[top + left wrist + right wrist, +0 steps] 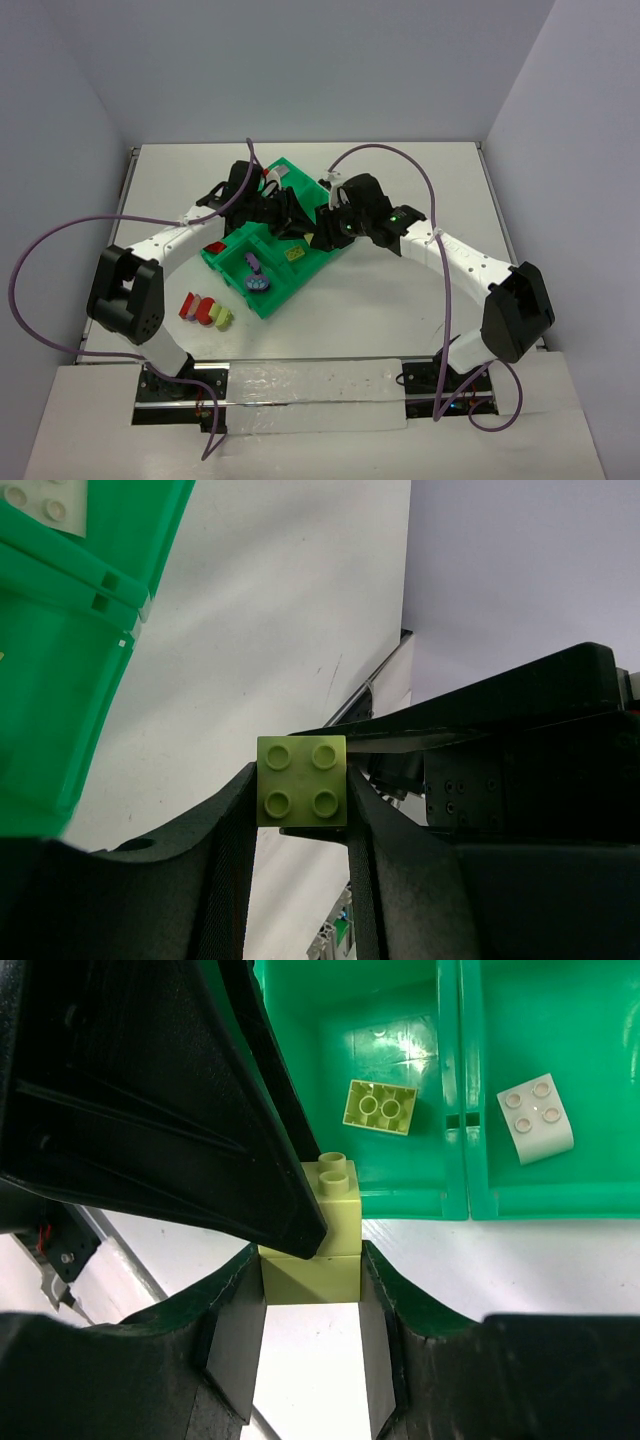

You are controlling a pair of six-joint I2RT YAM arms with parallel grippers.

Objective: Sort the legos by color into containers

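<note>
My two grippers meet over the right part of the green tray (225, 262). My left gripper (301, 802) is shut on a yellow-green lego (301, 780), studs facing the camera. My right gripper (312, 1282) is shut on the lower yellow-green lego (310, 1275) of a two-brick stack. The upper brick (342, 1210) is partly covered by the left gripper's black finger (200, 1110). In the top view the left gripper (290, 215) and right gripper (318, 232) are nearly touching, and the held bricks are mostly hidden.
One tray bin holds a yellow-green brick (380, 1107), its neighbour a white brick (535, 1117). Purple bricks (257, 278) lie in a near bin. A red brick (215, 247) lies by the tray's left side. A row of red and yellow-green bricks (205, 310) sits on the table front left.
</note>
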